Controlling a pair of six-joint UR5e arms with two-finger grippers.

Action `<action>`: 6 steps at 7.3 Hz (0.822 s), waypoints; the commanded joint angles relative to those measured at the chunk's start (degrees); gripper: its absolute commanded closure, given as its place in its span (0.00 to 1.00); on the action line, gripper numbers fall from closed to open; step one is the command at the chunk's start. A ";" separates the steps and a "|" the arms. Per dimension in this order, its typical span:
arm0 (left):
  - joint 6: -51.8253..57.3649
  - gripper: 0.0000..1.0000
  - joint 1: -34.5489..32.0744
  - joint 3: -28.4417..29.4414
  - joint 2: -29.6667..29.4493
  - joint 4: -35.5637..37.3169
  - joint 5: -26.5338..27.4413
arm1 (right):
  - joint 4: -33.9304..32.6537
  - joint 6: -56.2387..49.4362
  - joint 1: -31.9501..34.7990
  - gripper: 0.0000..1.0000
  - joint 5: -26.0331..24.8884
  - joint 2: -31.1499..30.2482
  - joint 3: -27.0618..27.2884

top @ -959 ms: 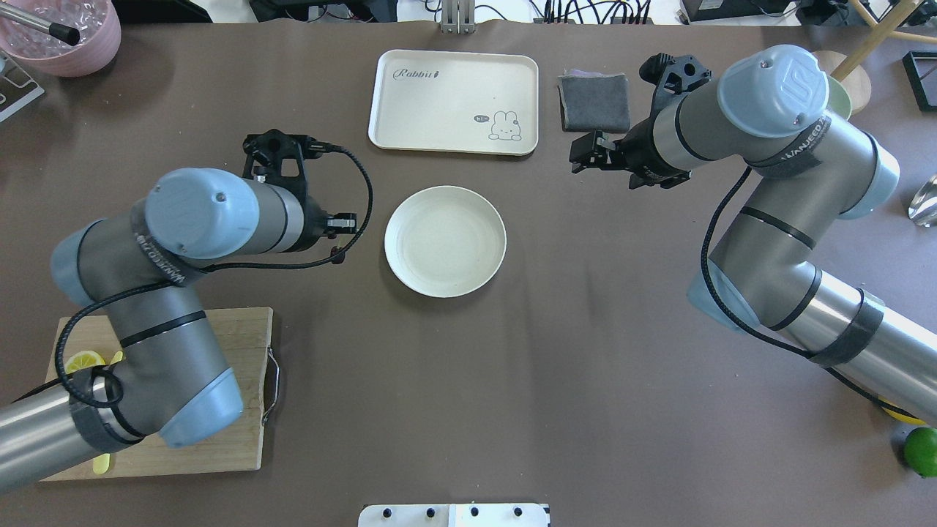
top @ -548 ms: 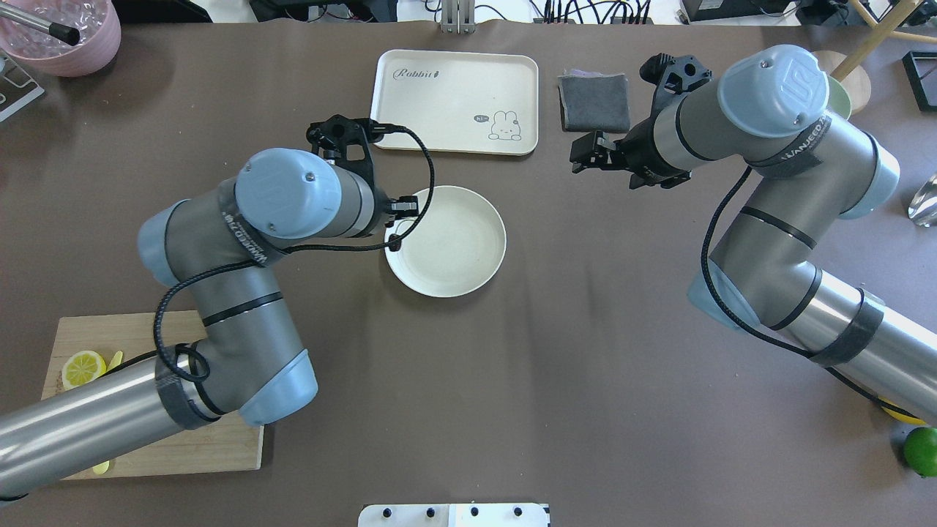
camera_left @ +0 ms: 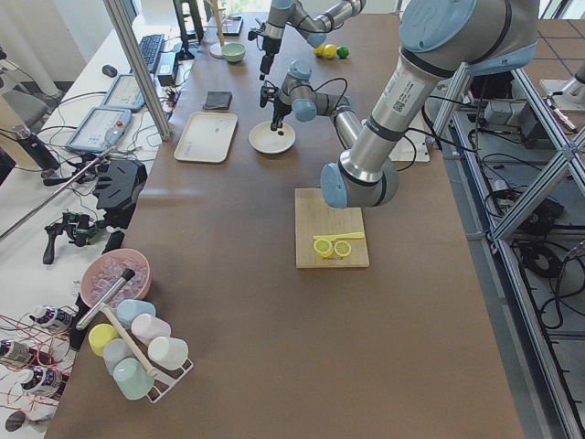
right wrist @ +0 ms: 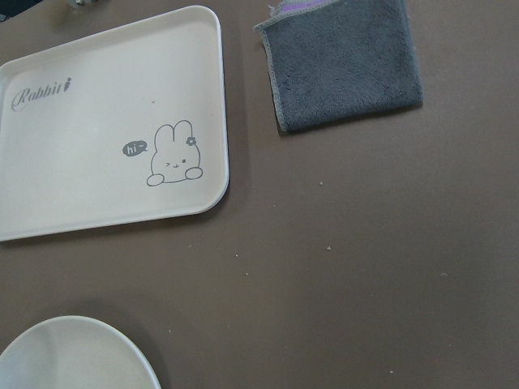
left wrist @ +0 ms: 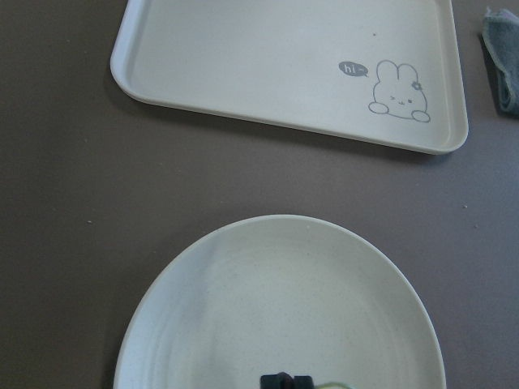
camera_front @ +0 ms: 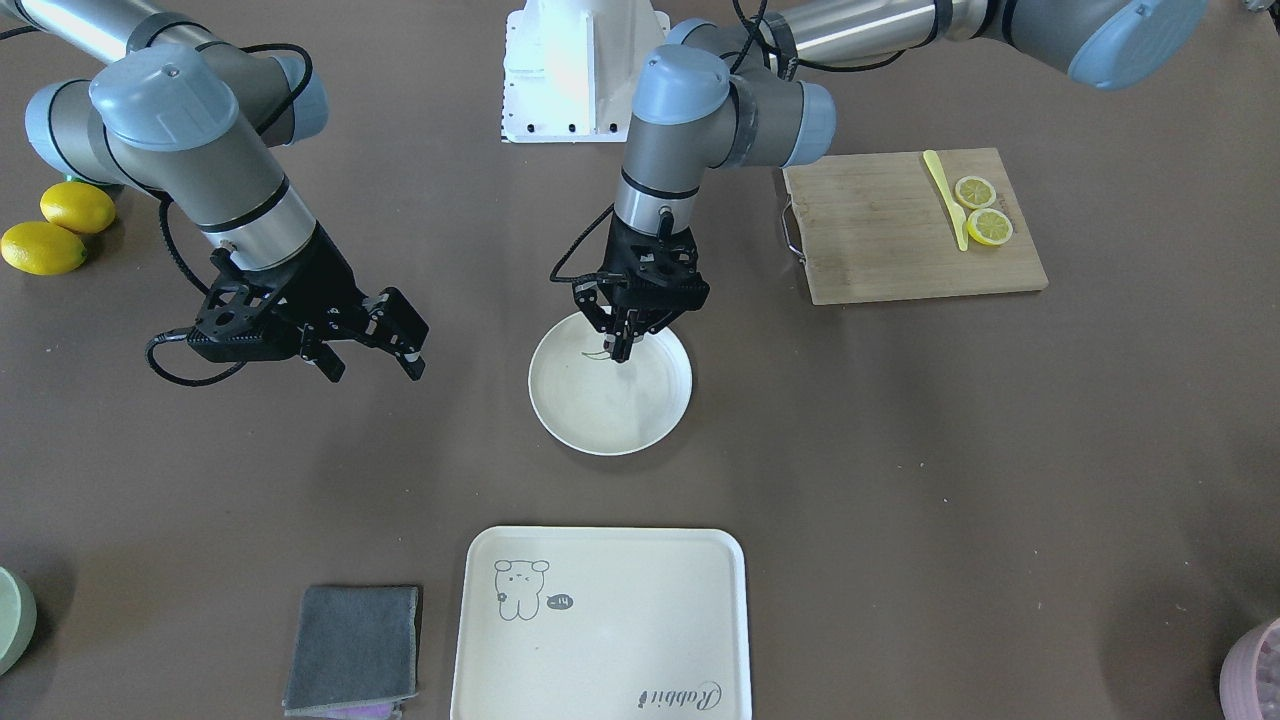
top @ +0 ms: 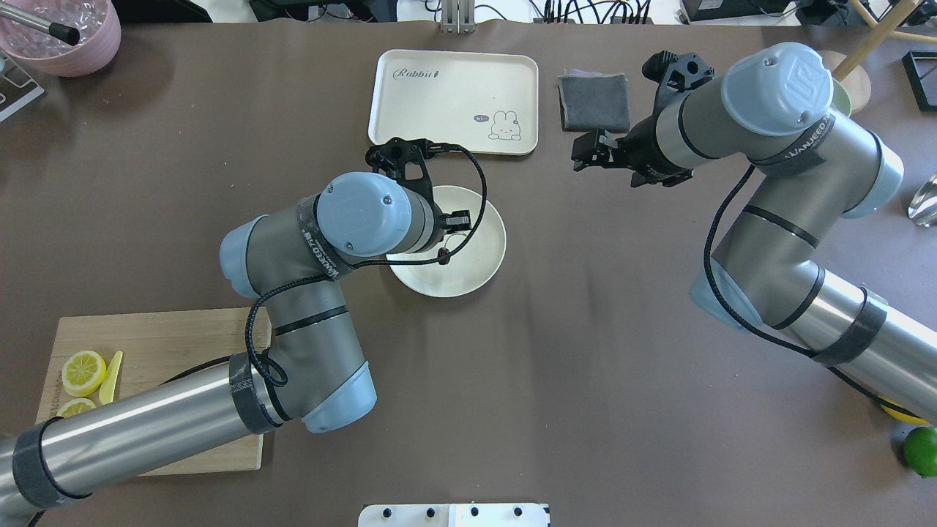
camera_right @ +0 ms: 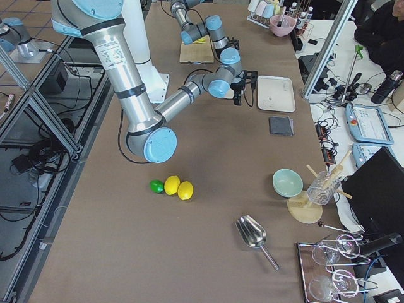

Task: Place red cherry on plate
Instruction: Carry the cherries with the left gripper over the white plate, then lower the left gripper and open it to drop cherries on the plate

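The round cream plate (camera_front: 610, 410) (top: 484, 252) lies at the table's middle. My left gripper (camera_front: 621, 350) hangs over the plate's robot-side half, fingers closed on the red cherry (camera_front: 620, 347). The cherry's pale-green stem (camera_front: 597, 354) sticks out sideways just above the plate. In the left wrist view the plate (left wrist: 284, 300) fills the lower half, and the fingertips (left wrist: 285, 379) and a bit of green stem (left wrist: 332, 385) show at the bottom edge. In the overhead view the left wrist hides the cherry. My right gripper (camera_front: 370, 350) (top: 585, 150) hovers open and empty off to the plate's side.
A cream rabbit tray (camera_front: 600, 620) (top: 454, 99) lies beyond the plate, with a folded grey cloth (camera_front: 352, 648) (right wrist: 345, 61) beside it. A wooden cutting board (camera_front: 900, 230) carries lemon slices (camera_front: 985, 210) and a yellow knife. Two lemons (camera_front: 60, 230) and a lime (top: 921, 450) sit on the right arm's side.
My left arm has swung rightward from left of the plate until its gripper is over the plate. The right arm has barely moved.
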 commanded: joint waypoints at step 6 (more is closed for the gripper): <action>-0.92 0.03 -1.79 2.04 -0.01 -2.65 1.85 | -0.38 -0.61 1.44 0.00 1.22 -0.41 0.88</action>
